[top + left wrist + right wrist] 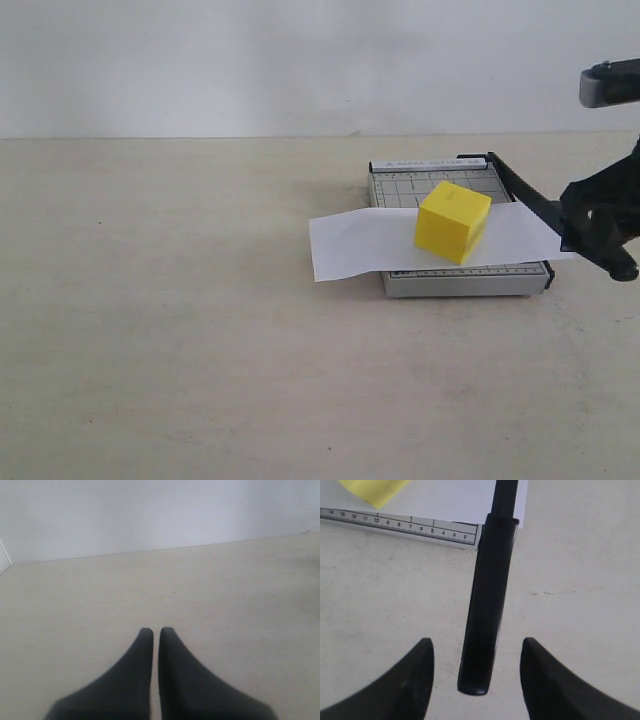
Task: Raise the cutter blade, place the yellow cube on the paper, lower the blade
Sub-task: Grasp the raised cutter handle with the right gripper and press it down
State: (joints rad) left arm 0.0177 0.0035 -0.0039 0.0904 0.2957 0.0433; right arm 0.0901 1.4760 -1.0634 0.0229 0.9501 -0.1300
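**Item 1, the paper trimmer (460, 283).** We recorded a small grey gridded board on the right half of the counter (200, 320), near the pale wall (300, 60).

**Item 2, the paper (355, 245).** We found a long white strip laid across the board. It overhung the board on both sides, and its left end reached out over the counter.

**Item 3, the yellow cube (453, 222).** We noted it standing on the paper over the middle of the board, one corner turned toward the exterior camera. It sat near the blade but apart from it.

**Item 4, the cutter blade (522, 193).** We logged a thin black arm hinged at the board's far right corner, running along the right edge and crossing over the paper. Its thick rounded handle (487, 605) projected past the board's near edge, above the counter. We could not tell whether the blade lay fully down.

**Item 5, the right gripper (476, 641).** Its fingers (412, 680) stood spread open, one on each side of the handle end. Counter showed in the gap on both sides, so they gripped nothing.

**Item 6, the left gripper (156, 630).** We found its fingers closed, tips almost meeting, above the counter. Its wrist view showed only counter and wall ahead.
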